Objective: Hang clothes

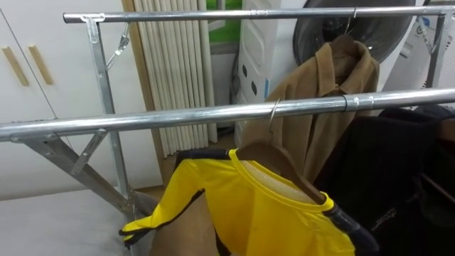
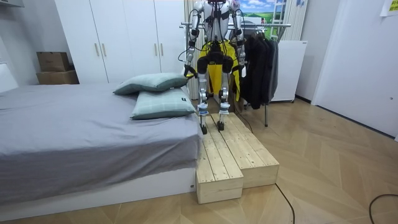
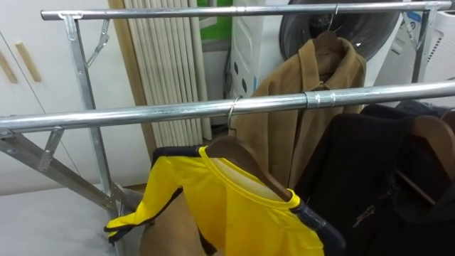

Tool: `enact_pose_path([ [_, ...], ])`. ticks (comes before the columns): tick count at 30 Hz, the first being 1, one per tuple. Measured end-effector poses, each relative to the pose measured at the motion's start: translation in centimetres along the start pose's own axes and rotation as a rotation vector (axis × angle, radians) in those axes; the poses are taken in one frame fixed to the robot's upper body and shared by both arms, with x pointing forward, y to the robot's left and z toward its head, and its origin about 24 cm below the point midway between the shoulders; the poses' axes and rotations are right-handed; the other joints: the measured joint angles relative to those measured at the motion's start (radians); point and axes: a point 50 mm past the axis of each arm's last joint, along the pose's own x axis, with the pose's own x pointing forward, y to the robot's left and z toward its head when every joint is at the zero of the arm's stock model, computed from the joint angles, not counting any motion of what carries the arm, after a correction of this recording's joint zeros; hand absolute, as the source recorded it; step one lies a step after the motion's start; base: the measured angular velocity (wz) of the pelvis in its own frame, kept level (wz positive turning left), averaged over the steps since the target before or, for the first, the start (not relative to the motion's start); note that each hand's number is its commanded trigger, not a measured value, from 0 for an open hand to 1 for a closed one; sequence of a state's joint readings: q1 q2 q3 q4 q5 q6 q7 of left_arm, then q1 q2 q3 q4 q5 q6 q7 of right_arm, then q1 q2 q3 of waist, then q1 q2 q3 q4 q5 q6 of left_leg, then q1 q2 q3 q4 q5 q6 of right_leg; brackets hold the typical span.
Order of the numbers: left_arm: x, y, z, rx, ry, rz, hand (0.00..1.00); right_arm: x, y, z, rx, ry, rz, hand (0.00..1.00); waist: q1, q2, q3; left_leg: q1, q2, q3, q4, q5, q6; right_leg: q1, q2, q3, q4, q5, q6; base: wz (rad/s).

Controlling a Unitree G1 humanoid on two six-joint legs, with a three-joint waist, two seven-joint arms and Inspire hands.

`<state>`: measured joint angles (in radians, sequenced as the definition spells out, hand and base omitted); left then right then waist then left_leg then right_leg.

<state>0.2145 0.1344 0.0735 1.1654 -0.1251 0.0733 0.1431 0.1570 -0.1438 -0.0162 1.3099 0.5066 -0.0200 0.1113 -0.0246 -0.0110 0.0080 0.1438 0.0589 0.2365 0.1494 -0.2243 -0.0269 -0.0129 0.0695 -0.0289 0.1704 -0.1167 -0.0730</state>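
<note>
Bedroom rack of silver metal rails [image 1: 178, 117] faces the robot on its pale wooden platform [image 2: 230, 155]; left hand [image 2: 188, 73] and right hand [image 2: 240, 70] hang low, the left open and empty, the right's grip impossible to tell; brown wooden hanger [image 1: 281, 162] hooks mid near rail, carrying the yellow shirt with dark trim [image 1: 270, 220], sleeve drooping; likely best now: check the hook sits squarely, collar centred.
</note>
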Motion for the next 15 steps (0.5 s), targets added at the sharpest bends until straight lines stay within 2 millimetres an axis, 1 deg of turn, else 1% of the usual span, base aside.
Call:
enact_pose_path([
  [15, 0.00, -0.01, -0.08, 0.001, 0.006, -0.005, 0.00, 0.01, -0.01, -0.10, 0.000, 0.018, -0.012, 0.00, 0.003, 0.001, -0.0010, 0.004, 0.000, 0.001, 0.000, 0.000, 0.000, 0.003, 0.000, 0.001, 0.000, 0.000, 0.000, 0.00],
])
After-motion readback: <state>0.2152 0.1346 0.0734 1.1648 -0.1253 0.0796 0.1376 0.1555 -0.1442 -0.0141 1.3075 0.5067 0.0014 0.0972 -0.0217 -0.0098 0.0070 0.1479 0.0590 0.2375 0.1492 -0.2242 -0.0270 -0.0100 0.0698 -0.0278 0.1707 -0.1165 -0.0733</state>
